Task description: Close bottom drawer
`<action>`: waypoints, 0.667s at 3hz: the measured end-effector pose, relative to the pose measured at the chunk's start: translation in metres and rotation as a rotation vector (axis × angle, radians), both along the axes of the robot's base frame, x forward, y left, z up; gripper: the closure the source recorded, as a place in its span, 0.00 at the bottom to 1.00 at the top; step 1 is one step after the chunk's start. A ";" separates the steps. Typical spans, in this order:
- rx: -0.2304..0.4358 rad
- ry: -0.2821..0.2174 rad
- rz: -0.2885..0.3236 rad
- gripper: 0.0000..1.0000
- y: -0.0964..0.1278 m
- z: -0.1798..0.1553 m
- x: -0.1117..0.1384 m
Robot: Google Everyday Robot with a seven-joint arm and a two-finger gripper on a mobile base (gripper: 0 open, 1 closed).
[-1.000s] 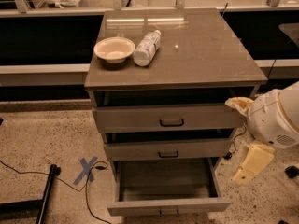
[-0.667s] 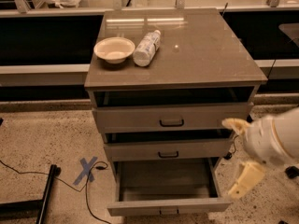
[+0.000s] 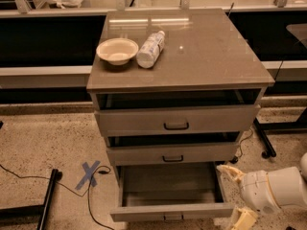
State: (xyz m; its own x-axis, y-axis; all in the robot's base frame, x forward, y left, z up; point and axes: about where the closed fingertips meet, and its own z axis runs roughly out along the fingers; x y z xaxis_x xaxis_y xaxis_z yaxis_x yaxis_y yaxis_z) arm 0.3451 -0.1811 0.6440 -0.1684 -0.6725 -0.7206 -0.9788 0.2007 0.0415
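Observation:
The bottom drawer (image 3: 170, 188) of the grey cabinet (image 3: 192, 56) is pulled far out and its box is empty. Its slim front panel (image 3: 144, 213) with a small dark handle (image 3: 172, 217) is near the frame's bottom edge. My gripper (image 3: 235, 195) is at the lower right, just beside the drawer's front right corner. It is open and empty, with one cream finger (image 3: 228, 170) above and the other near the panel's right end. The white arm (image 3: 278, 188) reaches in from the right.
The middle drawer (image 3: 172, 153) and top drawer (image 3: 176, 120) stand slightly out. A cream bowl (image 3: 117, 50) and a lying plastic bottle (image 3: 150, 48) rest on the cabinet top. On the floor are a blue tape cross (image 3: 88, 174), a cable, a black stand leg (image 3: 47, 200) and a caster leg (image 3: 265, 140).
My gripper has moved down and a little left, from beside the middle drawer to beside the bottom drawer's front right corner. The drawers have not moved.

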 end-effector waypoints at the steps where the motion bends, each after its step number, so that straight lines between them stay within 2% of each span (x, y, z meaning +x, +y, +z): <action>1: -0.003 0.003 0.004 0.00 0.001 0.000 0.001; 2: -0.115 -0.001 0.027 0.00 0.005 -0.031 0.010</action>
